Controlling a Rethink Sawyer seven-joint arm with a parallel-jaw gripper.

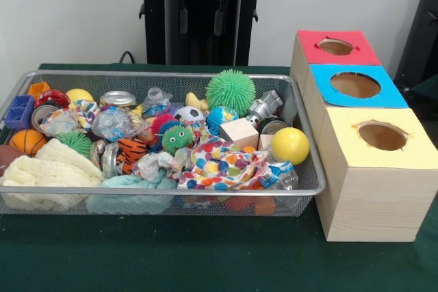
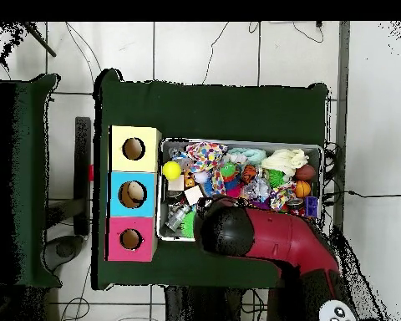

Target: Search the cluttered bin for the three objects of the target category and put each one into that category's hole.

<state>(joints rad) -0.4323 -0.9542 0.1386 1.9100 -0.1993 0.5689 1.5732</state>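
The wire mesh bin (image 1: pixel 164 74) stands on the green table, full of clutter; it also shows in the overhead view (image 2: pixel 237 143). An orange plush with black tiger stripes (image 1: pixel 131 153) lies left of the middle, half buried, and shows from above (image 2: pixel 249 174). A tan piece that may be a second plush (image 1: pixel 196 102) peeks out behind a small soccer ball. I cannot pick out a third. The red-topped box's hole (image 1: pixel 335 46) is at the back of the row. My gripper (image 1: pixel 202 22) hangs open and empty high above the bin's far rim. From above, the arm (image 2: pixel 229 230) hides it.
The blue-topped box's hole (image 1: pixel 355 85) and the yellow-topped box's hole (image 1: pixel 382 136) are nearer the camera. The bin also holds a green spiky ball (image 1: pixel 230 91), a yellow ball (image 1: pixel 290 145), a spotted cloth (image 1: pixel 222 162), a wooden cube (image 1: pixel 238 132), cans and a cream knit cloth (image 1: pixel 48 169).
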